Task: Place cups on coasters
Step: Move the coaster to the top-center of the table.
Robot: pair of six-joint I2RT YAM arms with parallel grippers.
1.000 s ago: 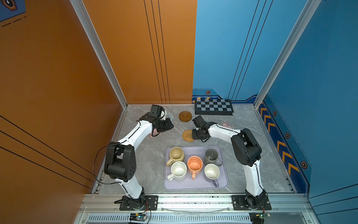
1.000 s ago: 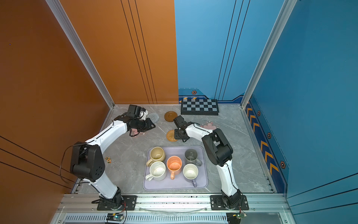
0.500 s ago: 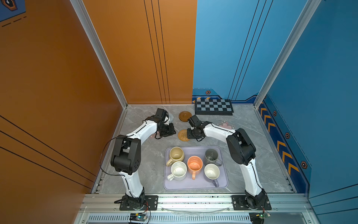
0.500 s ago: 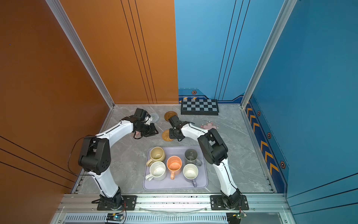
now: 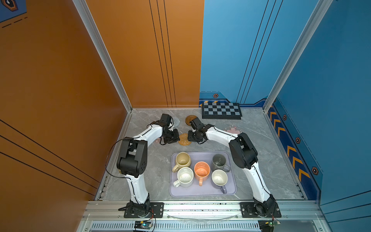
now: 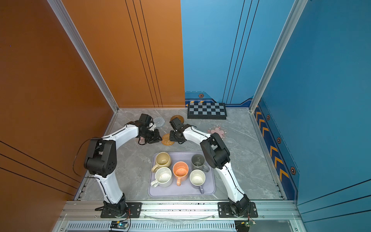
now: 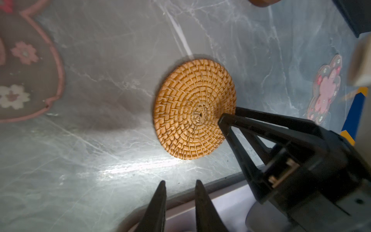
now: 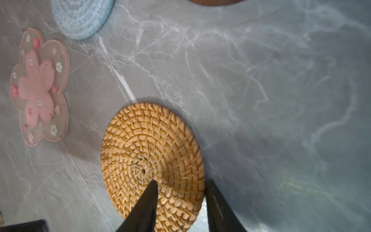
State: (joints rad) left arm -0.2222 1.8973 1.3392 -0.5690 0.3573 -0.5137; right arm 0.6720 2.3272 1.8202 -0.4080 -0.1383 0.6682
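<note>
Right gripper (image 8: 180, 181) jaws part-open astride rattan coaster (image 7: 192, 108) rim: 1 tip on top, 1 just outside. Left gripper (image 7: 180, 181) empty, tips a narrow gap apart, just beside coaster. All 5 mugs (image 5: 201, 170) upright on tray (image 5: 202, 192), near coaster.

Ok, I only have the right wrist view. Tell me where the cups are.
Observer: The orange cup and four others stand on the lavender tray; no coaster holds one.
Operator: Now report the left end effector.
Observer: The left end effector hovers empty, jaws slightly apart, beside the rattan coaster, not touching it.
Operator: Locate the other flower coaster.
Observer: A second pink flower coaster lies bare beside the right forearm.
</note>
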